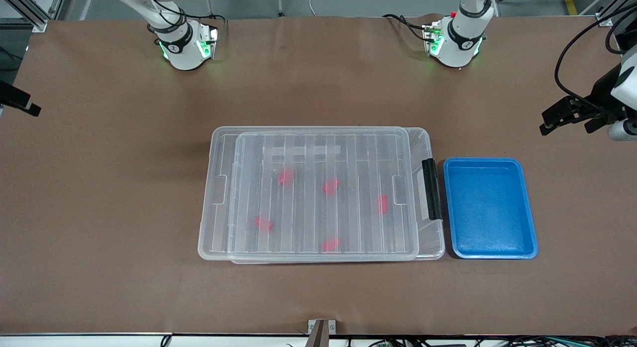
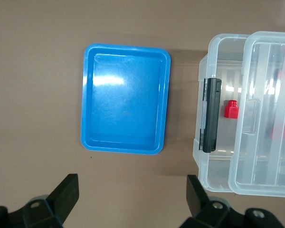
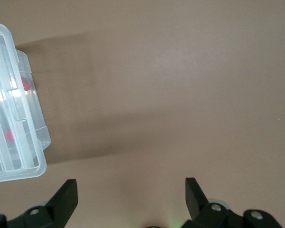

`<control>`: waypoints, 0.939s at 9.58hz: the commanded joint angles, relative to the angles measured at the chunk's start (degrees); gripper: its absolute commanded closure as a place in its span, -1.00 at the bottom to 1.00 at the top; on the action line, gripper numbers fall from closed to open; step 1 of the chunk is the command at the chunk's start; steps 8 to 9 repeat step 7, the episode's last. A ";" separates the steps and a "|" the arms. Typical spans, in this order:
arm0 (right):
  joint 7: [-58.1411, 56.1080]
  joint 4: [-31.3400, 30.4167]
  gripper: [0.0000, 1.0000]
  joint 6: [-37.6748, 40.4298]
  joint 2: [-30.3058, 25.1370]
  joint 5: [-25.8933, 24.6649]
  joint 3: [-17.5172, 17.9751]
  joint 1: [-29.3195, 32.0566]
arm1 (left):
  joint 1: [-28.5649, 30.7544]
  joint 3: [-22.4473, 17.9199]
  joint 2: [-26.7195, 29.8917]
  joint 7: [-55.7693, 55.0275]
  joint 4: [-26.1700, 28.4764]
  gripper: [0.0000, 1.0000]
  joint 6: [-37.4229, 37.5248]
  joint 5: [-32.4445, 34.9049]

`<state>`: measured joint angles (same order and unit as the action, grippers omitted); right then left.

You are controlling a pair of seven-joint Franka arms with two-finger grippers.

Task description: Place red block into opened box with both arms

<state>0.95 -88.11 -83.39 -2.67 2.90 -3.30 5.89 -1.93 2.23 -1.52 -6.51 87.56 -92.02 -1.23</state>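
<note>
The clear box [image 1: 206,237] sits mid-table with its ribbed lid [image 1: 323,153] lying over most of it. A strip at the black latch [image 1: 431,187] end is uncovered. Several red blocks lie inside, among them one [image 1: 331,185] under the lid and one [image 2: 231,109] by the latch. My left gripper [image 1: 567,124] hangs open over bare table past the blue tray, the tray showing above and between its open jaws in the left wrist view [image 2: 133,194]. My right gripper [image 3: 131,194] is open over bare table at the right arm's end, only its tip [image 1: 20,100] showing in the front view.
An empty blue tray [image 1: 490,207] lies beside the box's latch end, toward the left arm's end of the table. Both arm bases [image 1: 184,46] [image 1: 455,43] stand farther from the front camera than the box. Brown tabletop surrounds the box.
</note>
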 commanded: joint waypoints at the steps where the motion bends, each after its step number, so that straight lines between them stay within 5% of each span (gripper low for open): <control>1: 2.47 0.03 -1.00 -0.11 -0.67 -2.62 2.41 1.06 | 0.17 -0.03 0.29 0.36 2.00 -1.00 -0.27 -0.26; 9: 0.46 0.22 -1.00 -1.32 -0.49 -4.64 2.33 -0.34 | 0.17 -0.12 0.20 0.45 2.00 -1.00 -0.27 -0.17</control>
